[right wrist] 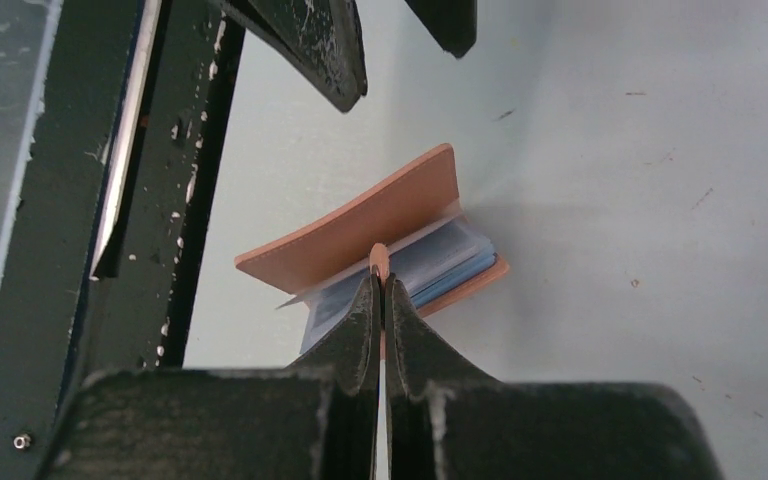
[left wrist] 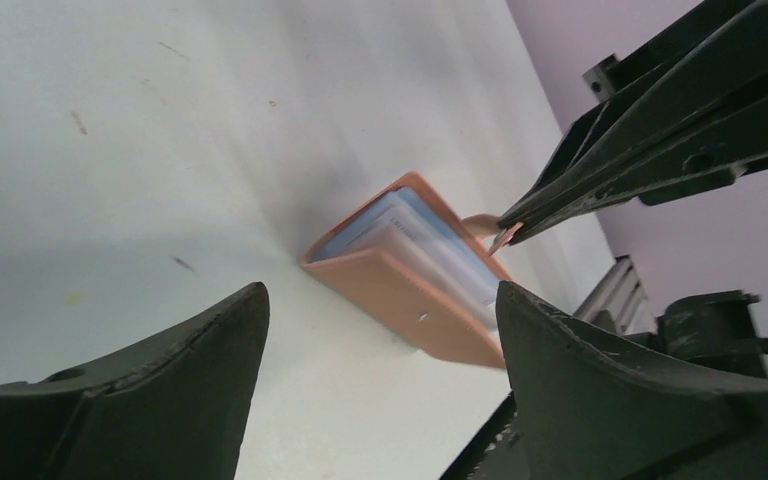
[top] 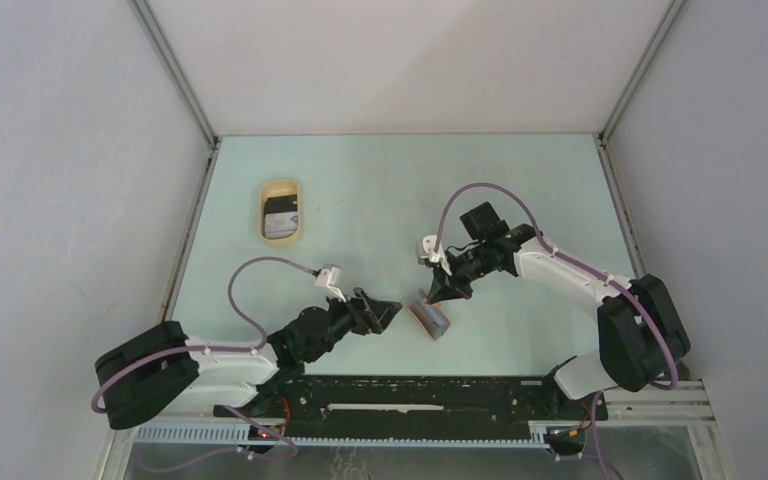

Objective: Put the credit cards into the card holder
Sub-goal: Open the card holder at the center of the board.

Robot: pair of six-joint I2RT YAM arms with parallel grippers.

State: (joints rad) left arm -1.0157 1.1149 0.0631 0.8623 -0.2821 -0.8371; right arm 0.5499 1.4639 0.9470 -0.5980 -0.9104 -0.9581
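Observation:
The reddish-brown card holder (top: pixel 430 318) (left wrist: pixel 400 290) (right wrist: pixel 380 225) is held partly open above the table near the front edge, its light blue pockets showing. My right gripper (top: pixel 441 294) (right wrist: pixel 381 280) (left wrist: pixel 506 234) is shut on the holder's small snap tab (left wrist: pixel 480 224) and holds it up. Just left of the holder, my left gripper (top: pixel 391 312) (left wrist: pixel 382 292) is open and empty, its fingers (right wrist: pixel 330 50) pointing at it. The credit cards (top: pixel 282 211), dark and pale, lie in the tan oval tray (top: pixel 282 184) at the back left.
A black rail (top: pixel 410 395) (right wrist: pixel 80 200) runs along the table's near edge, close in front of the holder. Grey walls enclose the pale green table (top: pixel 520 190) on the left, right and back.

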